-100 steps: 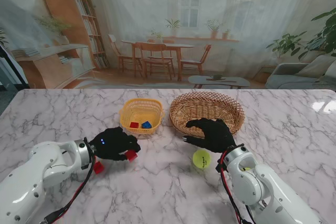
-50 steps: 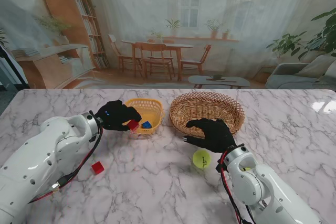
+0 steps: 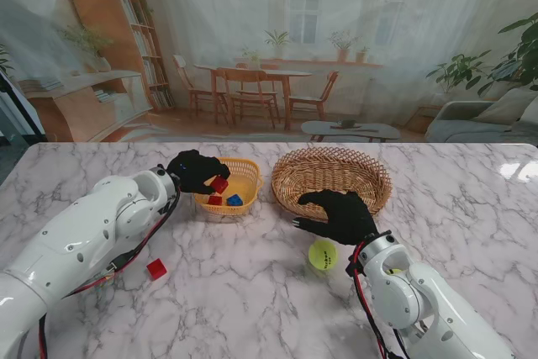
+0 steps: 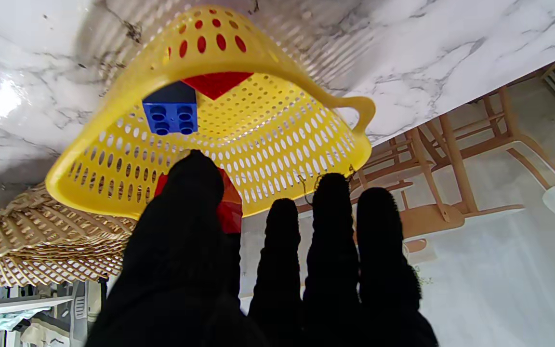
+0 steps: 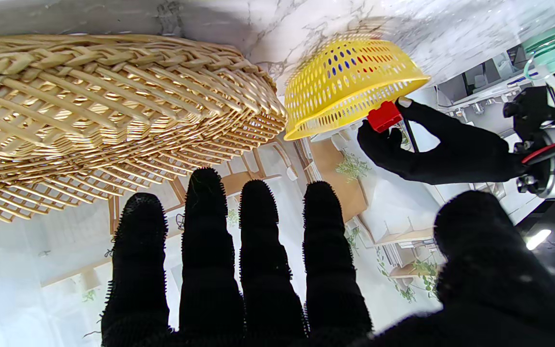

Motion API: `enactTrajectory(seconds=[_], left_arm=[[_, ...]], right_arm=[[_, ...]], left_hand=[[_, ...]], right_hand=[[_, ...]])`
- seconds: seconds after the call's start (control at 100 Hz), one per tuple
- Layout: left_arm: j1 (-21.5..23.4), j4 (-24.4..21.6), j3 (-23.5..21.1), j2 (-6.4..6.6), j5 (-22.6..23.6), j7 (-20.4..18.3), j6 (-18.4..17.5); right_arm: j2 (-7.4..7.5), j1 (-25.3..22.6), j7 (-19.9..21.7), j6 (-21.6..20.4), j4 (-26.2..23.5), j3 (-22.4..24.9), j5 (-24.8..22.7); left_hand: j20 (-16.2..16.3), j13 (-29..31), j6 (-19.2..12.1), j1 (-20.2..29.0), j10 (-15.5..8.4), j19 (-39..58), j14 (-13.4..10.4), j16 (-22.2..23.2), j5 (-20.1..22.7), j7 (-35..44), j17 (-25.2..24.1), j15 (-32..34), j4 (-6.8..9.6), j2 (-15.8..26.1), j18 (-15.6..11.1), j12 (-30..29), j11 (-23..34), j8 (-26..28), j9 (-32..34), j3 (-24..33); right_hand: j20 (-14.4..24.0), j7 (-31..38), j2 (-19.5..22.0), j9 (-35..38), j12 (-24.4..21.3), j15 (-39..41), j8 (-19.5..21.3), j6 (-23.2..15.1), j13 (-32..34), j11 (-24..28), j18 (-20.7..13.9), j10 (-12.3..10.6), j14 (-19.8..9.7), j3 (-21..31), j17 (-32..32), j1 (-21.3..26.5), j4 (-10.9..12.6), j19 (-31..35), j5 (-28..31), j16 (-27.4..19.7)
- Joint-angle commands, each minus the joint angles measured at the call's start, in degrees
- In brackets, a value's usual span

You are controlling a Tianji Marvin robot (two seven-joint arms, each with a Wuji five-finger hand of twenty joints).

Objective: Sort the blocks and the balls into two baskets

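Observation:
My left hand is over the near-left rim of the yellow basket, part open, with a red block pinched between thumb and forefinger; the block and hand show in the left wrist view, the block also in the right wrist view. Inside the basket lie a blue block and a red block. Another red block lies on the table near my left arm. My right hand hovers open in front of the wicker basket. A yellow-green ball rests just nearer to me than that hand.
The two baskets stand side by side at mid-table, yellow to the left of the wicker one. The marble table stretches around them. A printed backdrop of a room rises behind the table's far edge.
My left hand has lifted the red block from the table near the other red block and carried it away from me and rightward to over the yellow basket. The right hand has stayed still.

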Motion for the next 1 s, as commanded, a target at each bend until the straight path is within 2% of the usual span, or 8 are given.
enactTrajectory(seconds=[0.0,0.19,0.31,0.4,0.54,0.78,0.85,0.99], left_arm=[[-1.0,0.7,0.2,-0.71,-0.4,-0.5,0.8],[-2.8,2.8,2.3,-1.14,-1.9,0.0,2.4],[-3.7,4.1,3.5,-1.28,-2.5,0.5,2.7],[-3.9,4.7,4.0,-1.32,-2.9,0.8,2.7],[-3.7,4.8,3.5,-1.08,-2.3,1.0,2.2],[0.3,0.3,-3.2,-0.01,1.7,-0.7,-0.3],[2.2,-2.2,-6.3,0.43,3.4,-2.2,-1.7],[6.4,-6.7,-12.4,0.89,5.5,-4.2,-4.3]], right_arm=[[-0.02,-0.2,0.1,0.1,-0.1,0.0,0.0],[-0.02,-0.2,0.2,0.0,-0.1,0.0,0.0],[-0.01,-0.2,0.2,0.1,-0.1,-0.1,0.0],[-0.01,-0.2,0.2,0.1,-0.1,-0.1,0.0],[-0.01,-0.2,0.2,0.2,-0.1,-0.1,0.0],[0.01,-0.1,0.4,0.3,-0.1,-0.1,0.0],[0.00,-0.2,0.4,0.3,-0.1,0.0,0.1],[-0.01,-0.3,0.3,0.2,-0.2,0.1,0.0]], left_hand=[[1.4,0.2,-1.5,3.3,0.9,1.8,0.1,0.8,2.7,3.9,-0.5,1.4,0.90,3.1,-0.4,0.7,1.1,-0.2,-0.1,0.2],[1.7,-0.3,-1.0,2.0,1.5,1.8,0.5,1.0,2.3,1.0,-0.9,1.4,0.82,4.0,0.0,0.7,0.9,-2.7,-0.5,-0.7],[2.0,-0.4,2.7,-2.0,1.8,1.6,0.6,0.9,3.0,-13.7,-0.9,1.3,1.57,6.8,-0.1,0.5,0.4,-14.0,-1.0,-1.2],[2.0,-0.4,5.5,-3.2,2.2,1.5,0.4,0.9,1.7,-20.3,-0.9,1.3,1.94,6.3,-0.1,-0.6,-0.5,-20.5,-1.5,-1.8],[2.0,-0.5,6.7,-4.5,2.6,1.4,0.5,0.9,1.6,-23.1,-1.0,1.3,1.90,6.3,0.2,-1.5,-1.4,-22.7,-1.9,-2.2],[1.9,-1.2,6.7,-5.9,3.3,0.7,1.4,-0.2,5.8,-23.1,-1.7,-0.4,1.22,8.5,0.1,-4.2,-4.3,-22.5,-1.3,-3.2],[1.0,-2.1,6.5,-7.1,3.7,-1.6,1.6,-2.4,7.5,-22.9,-2.6,-2.6,0.72,10.0,0.4,-7.8,-7.5,-21.7,-1.2,-4.0],[-2.4,-4.9,6.3,-10.7,4.2,-7.3,2.6,-7.7,6.0,-25.4,-5.4,-7.4,-0.18,13.2,1.0,-12.4,-11.9,-22.0,-2.5,-4.6]], right_hand=[[-0.1,-1.0,1.7,-1.2,0.1,-0.6,-0.4,0.9,-0.5,0.8,0.8,0.5,0.5,-0.7,-0.7,1.4,1.0,-0.5,-1.9,0.4],[-0.1,-1.0,1.7,-1.2,0.1,-0.6,-0.4,1.0,-0.5,0.8,0.7,0.4,0.5,-0.7,-0.6,1.4,1.0,-0.5,-1.9,0.4],[-0.1,-1.0,1.7,-1.2,0.1,-0.6,-0.4,0.9,-0.4,0.8,0.7,0.4,0.5,-0.6,-0.6,1.5,1.0,-0.5,-1.9,0.4],[-0.1,-1.0,1.7,-1.2,0.1,-0.6,-0.4,1.0,-0.4,0.8,0.8,0.4,0.5,-0.7,-0.7,1.4,1.0,-0.5,-1.9,0.4],[-0.1,-1.0,1.7,-1.2,0.1,-0.6,-0.4,0.9,-0.4,0.8,0.9,0.4,0.4,-0.7,-0.7,1.4,1.0,-0.5,-1.9,0.4],[-0.1,-1.0,1.7,-1.2,0.0,-0.6,-0.4,0.8,-0.4,0.8,0.9,0.4,0.5,-0.7,-0.8,1.4,1.0,-0.5,-1.9,0.4],[-0.1,-0.9,1.7,-1.2,0.0,-0.6,-0.4,0.9,-0.5,0.7,1.0,0.5,0.5,-0.7,-0.9,1.4,1.0,-0.6,-1.8,0.4],[-0.1,-0.9,1.7,-1.2,0.0,-0.7,-0.4,0.8,-0.5,0.7,1.0,0.4,0.4,-0.6,-0.8,1.4,1.0,-0.6,-1.7,0.4]])
